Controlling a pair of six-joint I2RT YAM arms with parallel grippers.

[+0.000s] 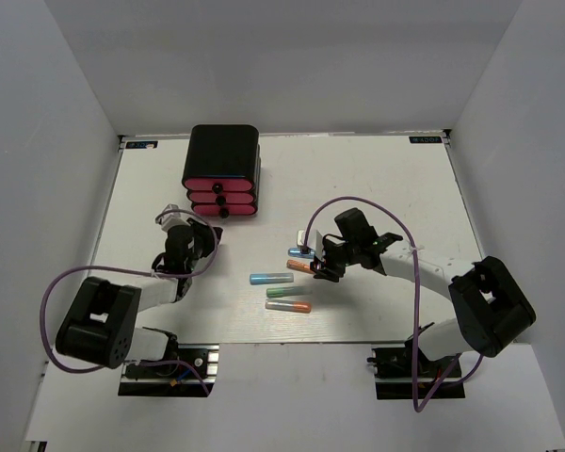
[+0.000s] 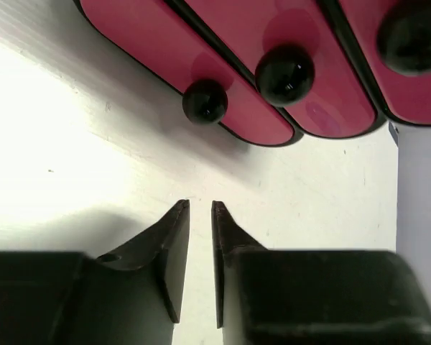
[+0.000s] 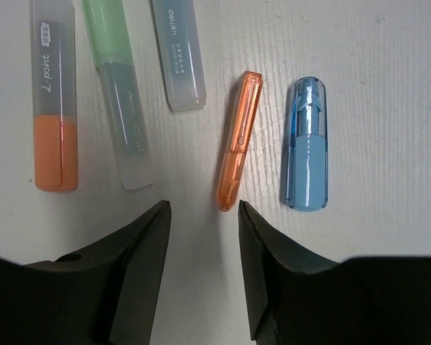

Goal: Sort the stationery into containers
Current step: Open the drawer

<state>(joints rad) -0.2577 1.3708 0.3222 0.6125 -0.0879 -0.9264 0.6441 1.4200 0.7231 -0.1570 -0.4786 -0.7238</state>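
On the left, the left claw (image 2: 200, 208) is clenched to a thin slit and grips nothing. It hovers over the worktop (image 1: 377, 188), just short of the drawer box (image 1: 222, 151). Only its wrist view shows the round knobs (image 2: 205, 100) close up and that slit. The three pink drawers look shut. Further right, in the middle of the worktop and well apart from the box, lie the light blue stick (image 1: 271, 279), the green stick (image 1: 282, 292) and the orange-tipped stick (image 1: 289, 306). Beyond them the orange stick (image 3: 238, 140) and the blue stick (image 3: 307, 144) lie side by side, apart. The right claw (image 3: 202, 215) is released, fingers spread, with the orange stick just ahead of the gap. These look like light, stiff, smooth plastic barrels, likely to roll or slip, so pinch one across mid-barrel. The right wrist view alone shows the clear caps and printed lettering, while only the overhead view shows box and sticks together.
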